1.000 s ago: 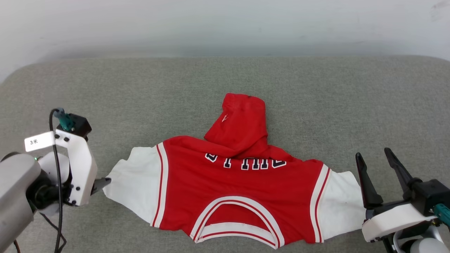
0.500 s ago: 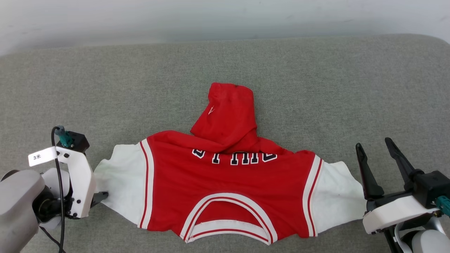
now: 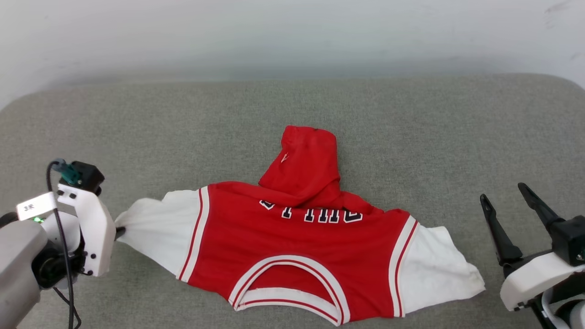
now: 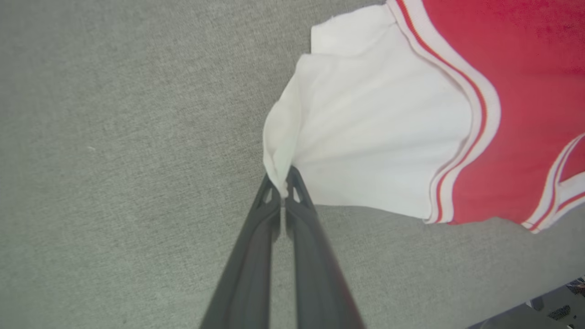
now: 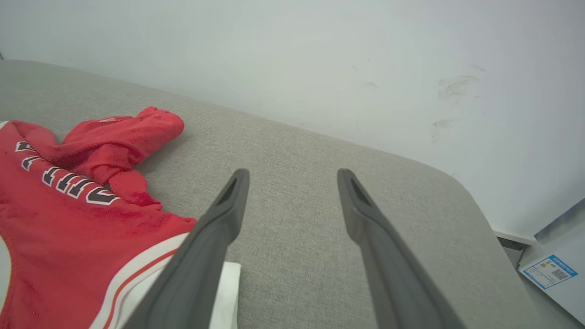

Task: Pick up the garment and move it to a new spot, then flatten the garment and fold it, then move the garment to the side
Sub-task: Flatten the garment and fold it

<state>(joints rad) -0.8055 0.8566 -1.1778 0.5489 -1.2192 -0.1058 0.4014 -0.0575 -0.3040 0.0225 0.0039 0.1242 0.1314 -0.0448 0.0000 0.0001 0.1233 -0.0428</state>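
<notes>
The garment (image 3: 297, 246), a red T-shirt with white sleeves and striped trim, lies on the grey cushioned surface (image 3: 411, 137) with its collar toward me and its lower part bunched up at the far side. My left gripper (image 3: 119, 231) is shut on the tip of the left white sleeve (image 4: 365, 141), pinching the cloth (image 4: 284, 183) into a taut point. My right gripper (image 3: 505, 198) stands open to the right of the right sleeve (image 3: 434, 269), apart from it. In the right wrist view the garment (image 5: 68, 201) lies left of my open right gripper (image 5: 292, 176).
A pale wall (image 3: 292, 36) runs along the far edge of the grey surface. The surface's rounded right corner (image 5: 457, 183) drops to a floor with a white labelled object (image 5: 548, 274). Bare grey surface lies left, right and beyond the garment.
My left gripper has closed on the tip of the left sleeve, pinching it to a point. The head camera shifted between frames. My right gripper stays open and now stands clear of the right sleeve.
</notes>
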